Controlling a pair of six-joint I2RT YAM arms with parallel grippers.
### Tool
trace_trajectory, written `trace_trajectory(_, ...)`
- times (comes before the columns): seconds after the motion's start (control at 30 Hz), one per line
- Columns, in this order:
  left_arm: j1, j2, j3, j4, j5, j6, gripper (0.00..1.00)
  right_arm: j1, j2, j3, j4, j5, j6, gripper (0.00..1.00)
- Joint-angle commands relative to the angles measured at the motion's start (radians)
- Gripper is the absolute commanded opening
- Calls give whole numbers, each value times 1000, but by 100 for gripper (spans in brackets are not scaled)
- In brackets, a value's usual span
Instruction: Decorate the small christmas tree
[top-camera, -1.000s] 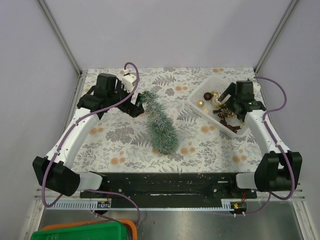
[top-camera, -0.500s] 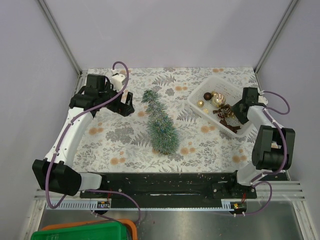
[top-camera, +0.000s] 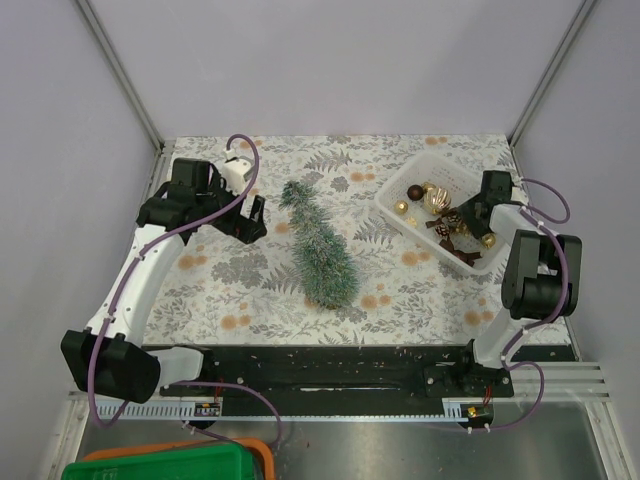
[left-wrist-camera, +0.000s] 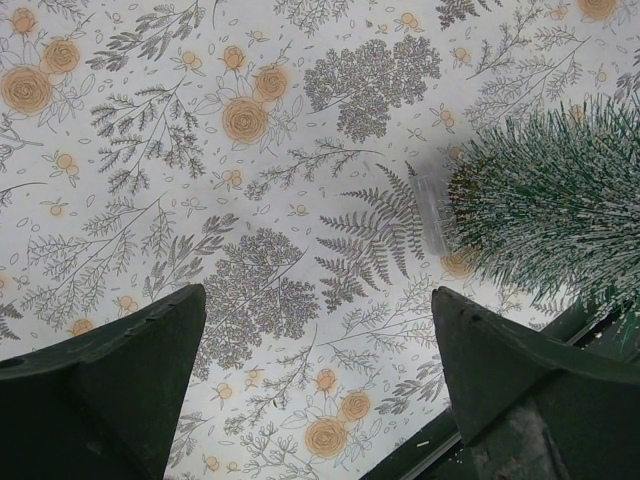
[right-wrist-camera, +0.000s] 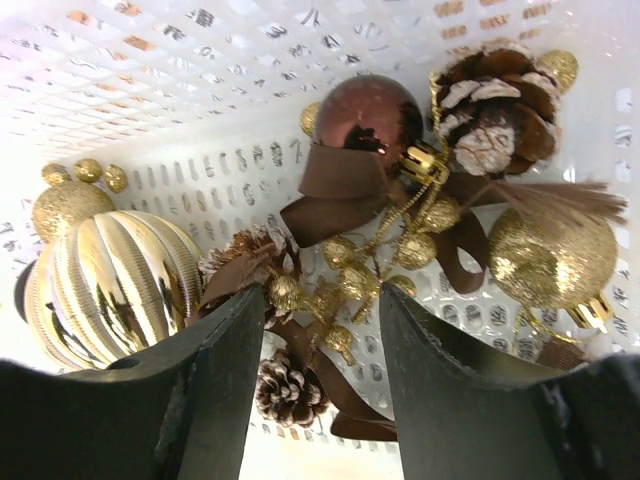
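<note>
The small christmas tree (top-camera: 320, 248) lies on its side mid-table, tip toward the far left and wide end toward me; its clear plastic base shows. It shows at the right edge of the left wrist view (left-wrist-camera: 560, 195). My left gripper (top-camera: 250, 218) is open and empty just left of the tree's tip, over the printed cloth (left-wrist-camera: 320, 390). My right gripper (top-camera: 468, 214) is open inside the white basket (top-camera: 452, 172), its jaws (right-wrist-camera: 322, 370) either side of a brown ribbon sprig with gold berries (right-wrist-camera: 375, 255). A small pinecone (right-wrist-camera: 290, 388) lies between the fingers.
The basket holds a ribbed gold bauble (right-wrist-camera: 120, 285), a brown bauble (right-wrist-camera: 368, 112), a frosted pinecone (right-wrist-camera: 495, 105) and a glitter gold ball (right-wrist-camera: 552, 258). A green and orange bin (top-camera: 165, 465) sits below the table's near edge. Grey walls enclose three sides.
My left gripper has drawn back to the left, away from the tree's tip. My right arm has folded up and its gripper sits lower in the basket. The tree has not moved.
</note>
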Motion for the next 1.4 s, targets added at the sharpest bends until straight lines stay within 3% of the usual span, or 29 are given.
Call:
trace_trajectory(0.0, 5, -15, 1, 34, 35, 14, 99, -4, 20, 55, 67, -16, 22, 55)
trace_trajectory(0.17, 5, -11, 5, 25, 44, 9, 99, -4, 40, 63, 97, -39, 19, 34)
trace_trajectory(0.27, 7, -15, 7, 17, 52, 13, 99, -4, 24, 60, 98, -45, 12, 15)
trace_trajectory(0.37, 5, -20, 1, 17, 53, 14, 99, -4, -37, 37, 100, -56, 9, 7)
trace_trajectory(0.57, 3, -23, -2, 17, 60, 11, 99, -3, -267, -39, 72, -39, 12, 4)
trace_trajectory(0.93, 5, -55, -12, 16, 81, 14, 99, -3, -658, -109, -159, -142, 5, 4)
trace_trajectory(1.13, 5, -77, -27, 17, 93, 17, 99, -3, -759, -54, -296, -185, -38, 3)
trace_trajectory(1.37, 3, -92, -24, 16, 109, 19, 99, -3, -807, 96, -318, -301, -24, 1)
